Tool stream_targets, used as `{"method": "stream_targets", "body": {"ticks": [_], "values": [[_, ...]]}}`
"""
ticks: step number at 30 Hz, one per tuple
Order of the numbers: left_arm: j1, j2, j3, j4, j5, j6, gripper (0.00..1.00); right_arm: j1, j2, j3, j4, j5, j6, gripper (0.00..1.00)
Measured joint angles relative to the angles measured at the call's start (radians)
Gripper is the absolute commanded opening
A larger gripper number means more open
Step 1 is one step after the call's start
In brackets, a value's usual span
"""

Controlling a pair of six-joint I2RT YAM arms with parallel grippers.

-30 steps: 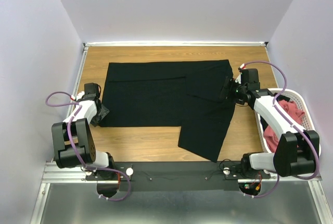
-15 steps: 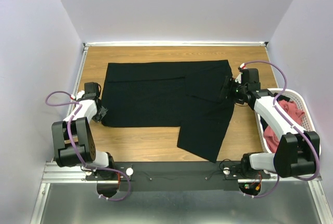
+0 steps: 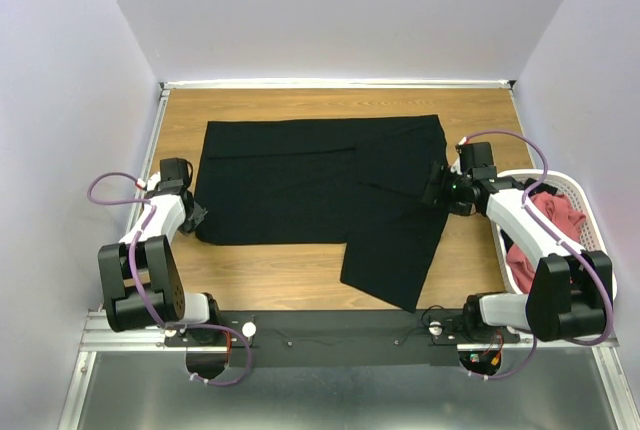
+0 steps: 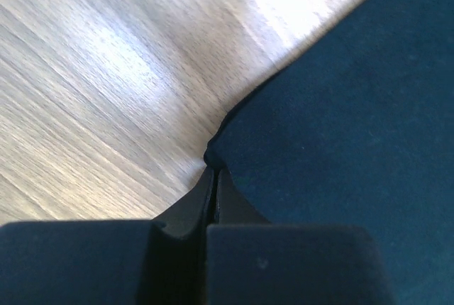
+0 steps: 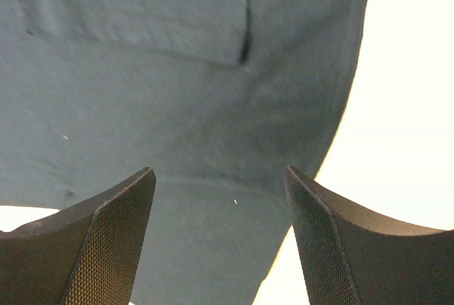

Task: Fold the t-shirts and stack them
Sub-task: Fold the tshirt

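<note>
Left wrist: L jaws clenched on black t-shirt (image 4: 340, 106) corner; R jaws spread wide over it.

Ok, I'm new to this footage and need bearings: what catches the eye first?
The large black t-shirt lies spread across the middle of the wooden table. The left gripper is shut on its near-left corner, the right gripper open above its right side. Salmon-red shirts fill the white basket at the table's right edge.

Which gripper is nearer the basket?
Right. The right gripper sits over the shirt's edge beside the basket; the left gripper pinches the shirt's opposite corner across the table.
</note>
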Motion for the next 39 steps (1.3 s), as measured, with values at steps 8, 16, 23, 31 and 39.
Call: {"method": "stream_targets", "body": {"ticks": [8, 16, 23, 31, 39], "values": [[0.0, -0.05, 0.0, 0.003, 0.038, 0.074, 0.0, 0.009, 0.002, -0.002, -0.134, 0.052, 0.027, 0.79], [0.0, -0.081, 0.0, 0.03, 0.087, 0.118, 0.0, 0.012, 0.034, -0.007, -0.194, 0.105, 0.07, 0.75], [0.0, -0.086, 0.0, 0.05, 0.119, 0.137, 0.0, 0.012, 0.069, -0.059, -0.165, 0.132, 0.121, 0.7], [0.0, -0.102, -0.001, 0.062, 0.129, 0.143, 0.0, 0.012, 0.069, -0.113, -0.113, 0.189, 0.174, 0.66], [0.0, -0.102, -0.001, 0.064, 0.129, 0.146, 0.0, 0.012, 0.067, -0.117, -0.075, 0.195, 0.201, 0.63]]}}
